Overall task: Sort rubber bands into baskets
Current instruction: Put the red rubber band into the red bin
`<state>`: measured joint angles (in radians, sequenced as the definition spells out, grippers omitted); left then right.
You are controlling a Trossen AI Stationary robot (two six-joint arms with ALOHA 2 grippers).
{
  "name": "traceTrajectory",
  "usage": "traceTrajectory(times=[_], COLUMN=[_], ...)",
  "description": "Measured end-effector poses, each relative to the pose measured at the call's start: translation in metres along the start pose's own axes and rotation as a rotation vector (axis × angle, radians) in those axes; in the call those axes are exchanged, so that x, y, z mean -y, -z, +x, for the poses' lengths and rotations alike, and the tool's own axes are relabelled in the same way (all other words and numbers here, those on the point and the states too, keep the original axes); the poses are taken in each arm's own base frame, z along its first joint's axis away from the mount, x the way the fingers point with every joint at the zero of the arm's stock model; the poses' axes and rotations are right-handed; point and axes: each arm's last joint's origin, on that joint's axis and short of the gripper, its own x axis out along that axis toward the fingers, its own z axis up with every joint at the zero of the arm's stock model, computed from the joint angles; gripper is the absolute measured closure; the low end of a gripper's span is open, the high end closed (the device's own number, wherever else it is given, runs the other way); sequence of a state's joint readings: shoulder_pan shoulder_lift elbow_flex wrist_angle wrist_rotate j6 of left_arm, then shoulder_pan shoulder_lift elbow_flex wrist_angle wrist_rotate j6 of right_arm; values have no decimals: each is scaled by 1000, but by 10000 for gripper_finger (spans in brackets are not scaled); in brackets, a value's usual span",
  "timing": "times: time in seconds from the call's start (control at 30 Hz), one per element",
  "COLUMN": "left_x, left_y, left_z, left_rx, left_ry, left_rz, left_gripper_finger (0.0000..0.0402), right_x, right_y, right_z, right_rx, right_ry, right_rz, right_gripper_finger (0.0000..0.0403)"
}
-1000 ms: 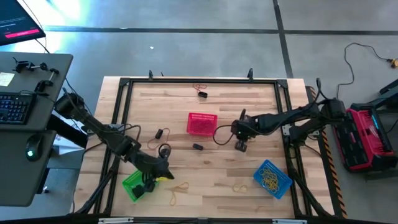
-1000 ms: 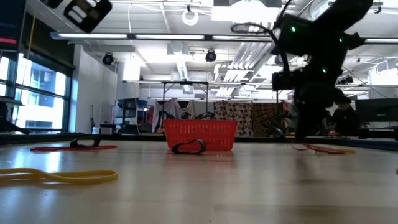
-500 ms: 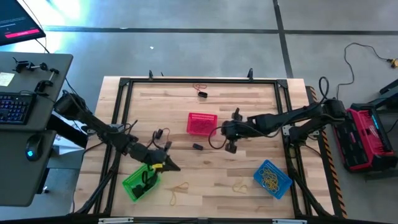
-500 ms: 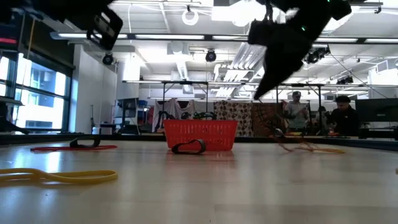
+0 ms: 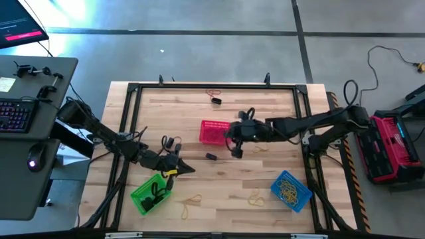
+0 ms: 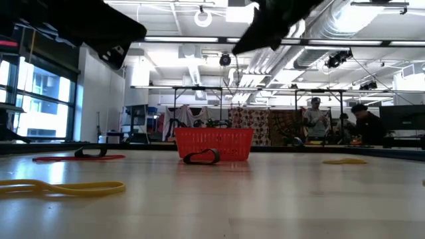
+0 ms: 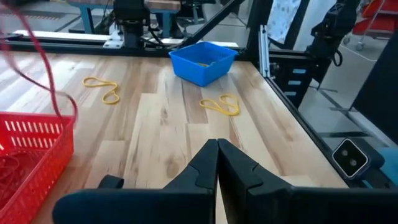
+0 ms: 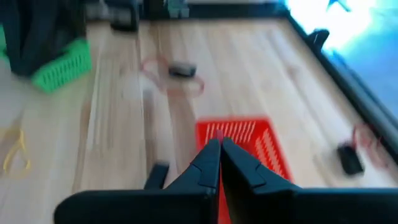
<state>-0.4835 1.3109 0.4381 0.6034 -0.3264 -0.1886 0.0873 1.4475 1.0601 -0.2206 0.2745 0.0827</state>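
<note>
We found the rubber bands scattered as thin flat loops over the wooden table [image 5: 219, 186]: a yellow band [image 5: 191, 200] lay near the front edge beside the green basket [image 5: 150, 194], a second yellow band [image 5: 255, 197] lay twisted in a figure-eight just beside the blue basket [image 5: 290, 188], a black band [image 5: 211, 157] lay in front of the red basket [image 5: 214, 131], and a reddish-brown band [image 5: 212, 92] with a dark one [image 5: 216, 101] lay near the far edge. The blue basket held a heap of yellow bands [image 5: 288, 190]. All three baskets were small, square and open-latticed; in the low view the red basket [image 6: 214, 144] stood upright with the black band [image 6: 201, 157] a little in front of it. We noted the right gripper [image 5: 235, 149] positioned just beside the red basket; in its wrist view the right gripper [image 8: 219, 149] had its fingers pressed together, with the red basket [image 8: 247, 149] directly beyond them. We could not tell whether anything was caught between them. The left gripper [image 5: 184, 169] sat just above the green basket's far corner; in its wrist view the left gripper [image 7: 217, 149] was likewise clenched tip to tip, gripping nothing visible.
</note>
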Motion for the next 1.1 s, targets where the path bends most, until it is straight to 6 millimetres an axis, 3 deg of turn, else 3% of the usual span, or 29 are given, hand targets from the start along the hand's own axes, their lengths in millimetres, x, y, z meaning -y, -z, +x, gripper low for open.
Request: traceTrajectory(times=[0.23,0.4,0.63,1.1], left_x=[0,0,0,0], left_y=[0,0,0,0], left_z=[0,0,0,0], left_rx=[1,0,-2,-5], left_ry=[0,0,0,1], left_rz=[1,7,11,20], left_gripper_finger=[401,401,401,401], right_x=[20,36,46,40], right_y=[-14,-12,4,44], right_z=[5,22,49,92], right_rx=[119,115,27,-196], right_ry=[78,127,139,47], right_rz=[-9,-18,-10,6], right_gripper_finger=[403,403,403,398])
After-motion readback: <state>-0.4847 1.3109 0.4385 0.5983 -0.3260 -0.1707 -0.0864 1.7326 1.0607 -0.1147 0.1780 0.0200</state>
